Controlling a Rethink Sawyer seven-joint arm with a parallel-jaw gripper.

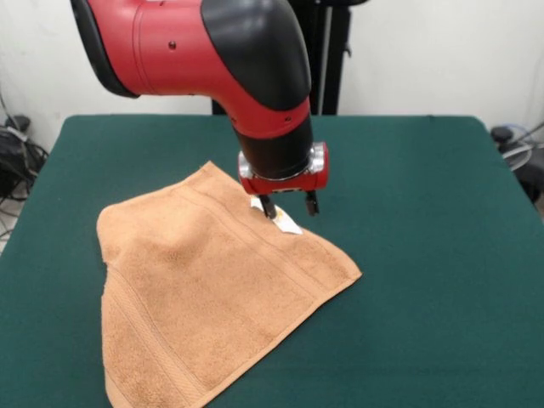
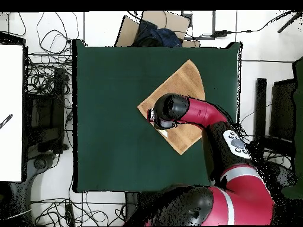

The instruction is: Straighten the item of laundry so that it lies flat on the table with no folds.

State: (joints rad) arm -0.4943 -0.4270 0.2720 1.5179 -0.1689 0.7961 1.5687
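So the worktop is a big dark green felt-looking surface, way bigger than the towel, so there's plenty of room to spread things out. The felt probably grips terry a bit, so I'd expect dragging to bunch the cloth rather than slide it cleanly.

The towel is a light orange-brown terry hand towel sitting a bit toward the camera side of the middle in the front view. It's turned diamond-wise to the table edges. It isn't flat: the left side has a folded or doubled-over bit, and the outline looks more like a triangle-ish wedge than a square. Soft, light and floppy for sure, with nothing fragile about it. It'll drape from wherever you pick it up, so grabbing the middle just makes a tent. My guess is a corner or a border band edge is the place to pinch, then pull outward low over the surface.

The end effector hangs right over the far edge of the towel. Its two short dark fingers are spread apart with a gap between them, not pinching anything as far as I can tell.

Smallest thing: the little white label at that edge, just under the finger on the left in the front view.
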